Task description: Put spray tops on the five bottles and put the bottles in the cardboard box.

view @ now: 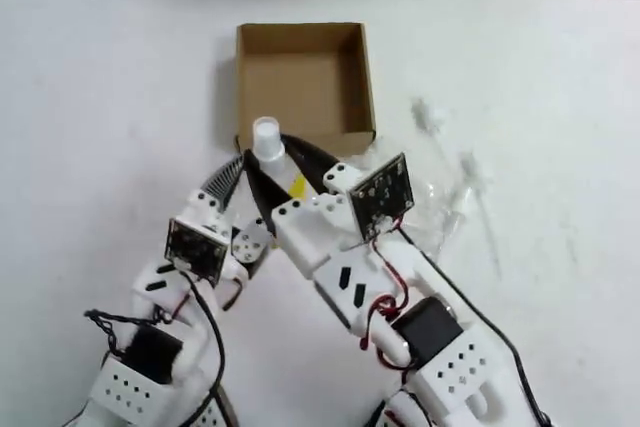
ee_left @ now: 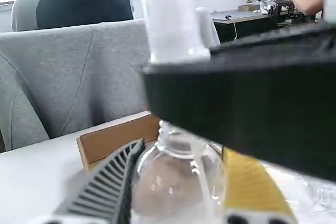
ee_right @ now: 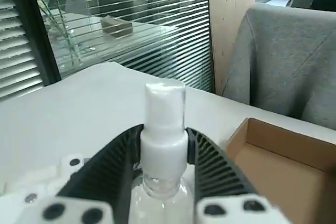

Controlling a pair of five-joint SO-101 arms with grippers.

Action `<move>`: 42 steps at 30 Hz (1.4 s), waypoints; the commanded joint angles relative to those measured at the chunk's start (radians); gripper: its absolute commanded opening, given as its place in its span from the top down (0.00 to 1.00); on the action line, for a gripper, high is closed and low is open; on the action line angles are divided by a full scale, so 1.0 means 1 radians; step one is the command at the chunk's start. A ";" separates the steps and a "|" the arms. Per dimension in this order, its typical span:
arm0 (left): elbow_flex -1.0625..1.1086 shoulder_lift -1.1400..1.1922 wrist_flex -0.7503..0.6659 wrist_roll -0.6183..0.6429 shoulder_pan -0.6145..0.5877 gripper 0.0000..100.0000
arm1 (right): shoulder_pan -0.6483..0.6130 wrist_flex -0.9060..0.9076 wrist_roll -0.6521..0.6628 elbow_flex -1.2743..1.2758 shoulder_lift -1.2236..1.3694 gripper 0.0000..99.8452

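— White counter (view: 100, 97), grey chairs behind it. Which step is in hand?

— Capping, I'd judge. Both arms meet just in front of the cardboard box (view: 305, 82), which has nothing in it. The left gripper (ee_left: 176, 198) pinches the body of the bottle (ee_right: 157, 203) between a ribbed black finger and a yellow one. Above it, the right gripper (ee_right: 164, 148) is closed round the collar of the spray top (ee_right: 164, 111).

— Is the top on?

— It stands upright on the neck, but I cannot tell whether it is fully tight. The next move probably calls for the right gripper to finish seating it and let go. The left would hold the bottle steady, then carry it over the near wall into the box.

— Counts?

— Two arms, one box, one bottle, one fitted top. To the right of the box lie loose spray tops (view: 432, 117) with thin tubes among clear wrapping. I make out two, possibly more. This looks like the first of five.
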 commanded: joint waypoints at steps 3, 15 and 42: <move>-0.008 -0.019 -0.020 -0.002 -0.004 0.98 | 0.001 -0.025 -0.008 0.006 -0.021 0.98; -0.008 -0.019 -0.020 -0.002 -0.004 0.98 | -0.064 0.022 -0.009 0.008 -0.021 0.92; 0.009 -0.022 -0.028 -0.003 -0.004 0.98 | -0.008 0.377 -0.064 -0.445 0.007 0.93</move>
